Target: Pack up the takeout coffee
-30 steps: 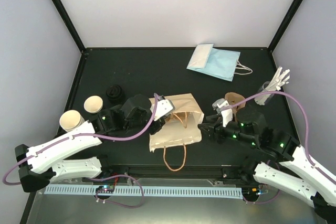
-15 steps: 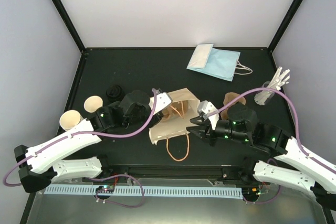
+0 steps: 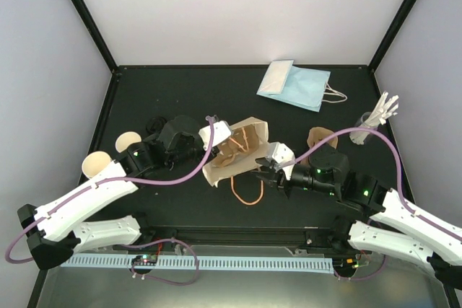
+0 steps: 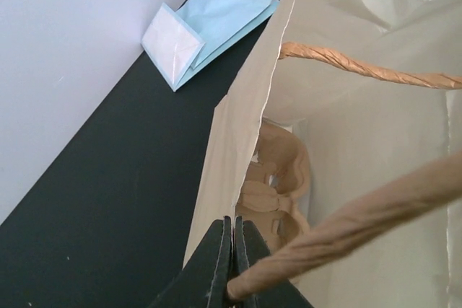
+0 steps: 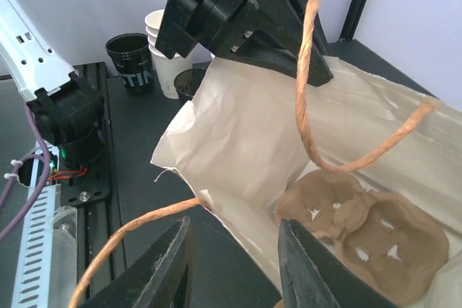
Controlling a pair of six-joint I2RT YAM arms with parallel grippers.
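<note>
My shut left gripper [image 4: 232,232] pinched the tan paper bag's [image 3: 242,151] rim, my half-open right gripper's [image 5: 234,232] hold was unclear, and I thought pulling its mouth wide came next.

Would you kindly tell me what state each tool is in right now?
Left tool: closed on the paper bag rim.
Right tool: open, holding nothing.

the paper bag [image 3: 238,151] i hold is pale cream-tan, its twisted handles [image 3: 247,194] orange-brown. the pulp carrier [image 5: 361,225] inside it is dull brown. at the upper right, a light blue bag [image 3: 303,86], white at one end. the tabletop [image 3: 180,95] is matt black. my left pincer [image 4: 232,250] and right pincer [image 5: 234,236] are black, and my cable [image 3: 180,178] is purple.
</note>
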